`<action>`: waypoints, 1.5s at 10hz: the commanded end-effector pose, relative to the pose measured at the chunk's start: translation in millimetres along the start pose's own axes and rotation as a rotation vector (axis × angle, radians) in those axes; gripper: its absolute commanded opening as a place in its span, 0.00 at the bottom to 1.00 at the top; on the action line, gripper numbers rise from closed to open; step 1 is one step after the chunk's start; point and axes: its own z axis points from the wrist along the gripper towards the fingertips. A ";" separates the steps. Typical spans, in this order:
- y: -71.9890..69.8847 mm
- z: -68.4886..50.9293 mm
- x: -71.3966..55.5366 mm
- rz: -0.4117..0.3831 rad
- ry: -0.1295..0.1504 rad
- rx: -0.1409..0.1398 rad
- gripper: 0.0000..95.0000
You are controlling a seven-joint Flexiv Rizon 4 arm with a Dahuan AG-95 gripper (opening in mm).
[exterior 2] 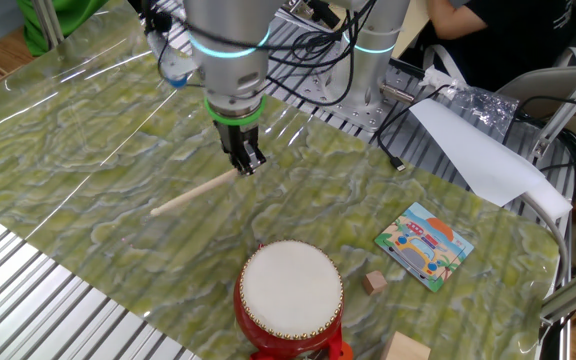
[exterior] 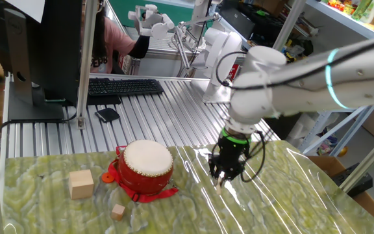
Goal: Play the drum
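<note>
The other fixed view: gripper (exterior 2: 247, 165) fingers clamped on stick (exterior 2: 193, 192) end, lift step. Next: carry it over drum (exterior 2: 290, 290), strike head.

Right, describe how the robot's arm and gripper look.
The arm is built of rounded white and light-grey links, with a glowing teal ring on one link. A green ring sits just above the small black two-finger gripper, and black cables loop beside the wrist.
</note>
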 end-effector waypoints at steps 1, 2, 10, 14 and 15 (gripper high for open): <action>-1.1 -2.5 6.3 -0.014 0.061 0.026 0.00; -1.5 -3.7 9.5 -0.015 0.071 0.029 0.00; -5.3 -25.4 0.7 -0.052 0.054 0.013 0.00; -4.8 -32.6 -5.4 -0.067 0.034 0.003 0.00; -5.2 -33.2 -5.6 -0.071 0.032 0.001 0.00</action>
